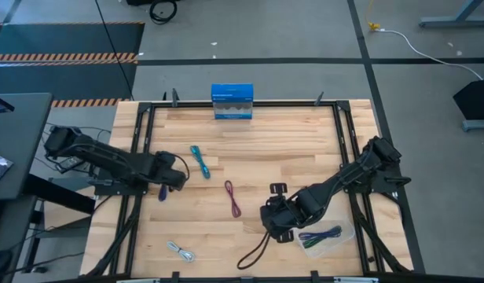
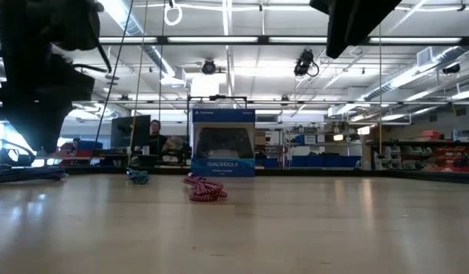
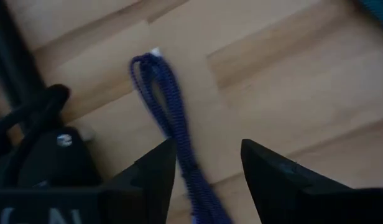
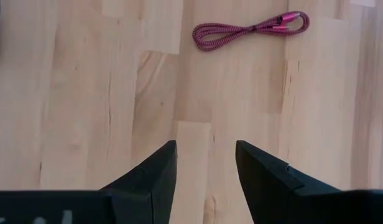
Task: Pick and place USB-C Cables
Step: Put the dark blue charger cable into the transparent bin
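The left end effector (image 1: pixel 173 182) sits low at the worktop's (image 1: pixel 258 141) left side, its fingers apart around the dark purple cable (image 3: pixel 170 115), which lies flat between them, not yet clamped. Judging by this, the pick of that cable is in hand; the next move calls for closing squarely on the bundle, then lifting.

The right end effector (image 1: pixel 275 224) hovers with fingers apart and empty beside the clear tray (image 1: pixel 336 236).

Count: six cables. One green and one blue cable (image 1: pixel 319 236) lie in the tray; the teal cable (image 1: pixel 199 161), maroon cable (image 1: pixel 232 198), white-grey cable (image 1: pixel 180 251) and the purple one remain on the wood. One blue box (image 1: pixel 232 101) stands at the far edge.
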Motion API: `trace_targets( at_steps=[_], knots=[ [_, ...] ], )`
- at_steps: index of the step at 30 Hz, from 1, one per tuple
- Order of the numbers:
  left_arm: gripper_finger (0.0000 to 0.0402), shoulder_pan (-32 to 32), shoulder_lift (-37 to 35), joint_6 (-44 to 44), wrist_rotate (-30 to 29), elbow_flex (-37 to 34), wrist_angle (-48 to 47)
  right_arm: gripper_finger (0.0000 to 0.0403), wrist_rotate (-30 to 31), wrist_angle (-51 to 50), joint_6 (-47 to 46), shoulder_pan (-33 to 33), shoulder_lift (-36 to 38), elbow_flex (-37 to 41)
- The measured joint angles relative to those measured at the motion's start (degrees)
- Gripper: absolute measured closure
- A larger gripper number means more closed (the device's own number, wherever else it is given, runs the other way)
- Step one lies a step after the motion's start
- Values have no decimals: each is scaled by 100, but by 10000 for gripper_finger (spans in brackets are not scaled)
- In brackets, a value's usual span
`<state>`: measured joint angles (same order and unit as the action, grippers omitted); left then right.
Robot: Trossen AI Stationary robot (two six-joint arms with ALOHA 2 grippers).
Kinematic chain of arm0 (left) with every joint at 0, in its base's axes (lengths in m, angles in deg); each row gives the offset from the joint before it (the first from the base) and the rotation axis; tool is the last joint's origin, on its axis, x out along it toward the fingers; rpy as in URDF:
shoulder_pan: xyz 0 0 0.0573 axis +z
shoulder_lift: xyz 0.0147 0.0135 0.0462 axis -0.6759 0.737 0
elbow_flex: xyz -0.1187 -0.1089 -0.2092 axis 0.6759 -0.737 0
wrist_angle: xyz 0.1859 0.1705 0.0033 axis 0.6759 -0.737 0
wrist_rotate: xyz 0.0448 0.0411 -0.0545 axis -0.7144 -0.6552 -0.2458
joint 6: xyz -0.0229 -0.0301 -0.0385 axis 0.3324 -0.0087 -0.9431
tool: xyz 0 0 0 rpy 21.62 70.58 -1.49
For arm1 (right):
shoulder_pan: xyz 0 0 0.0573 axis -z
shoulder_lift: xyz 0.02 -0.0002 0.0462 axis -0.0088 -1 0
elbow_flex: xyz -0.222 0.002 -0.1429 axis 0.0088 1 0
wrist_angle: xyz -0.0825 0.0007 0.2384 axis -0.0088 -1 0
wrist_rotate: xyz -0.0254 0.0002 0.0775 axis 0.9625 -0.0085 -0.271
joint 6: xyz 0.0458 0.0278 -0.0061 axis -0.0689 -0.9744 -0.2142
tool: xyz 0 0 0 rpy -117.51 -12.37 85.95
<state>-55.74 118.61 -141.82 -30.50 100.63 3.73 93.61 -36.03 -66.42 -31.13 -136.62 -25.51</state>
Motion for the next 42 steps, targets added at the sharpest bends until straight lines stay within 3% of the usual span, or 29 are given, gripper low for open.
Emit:
trace_targets(
  at_steps=[7,13,21,31,42],
  knots=[
    [178,149,775,-99,84,0,-224,232,-4,22,-77,-200,0,7],
    [181,193,1469,-22,169,-2,16,232,-6,24,-166,-341,0,9],
    [241,186,2020,352,238,37,510,232,9,50,-175,-423,0,9],
    [372,139,1876,767,302,9,682,232,13,41,-232,-423,-2,9],
    [369,97,1891,1516,494,612,502,232,-138,-207,-352,-432,-2,9]
  ],
)
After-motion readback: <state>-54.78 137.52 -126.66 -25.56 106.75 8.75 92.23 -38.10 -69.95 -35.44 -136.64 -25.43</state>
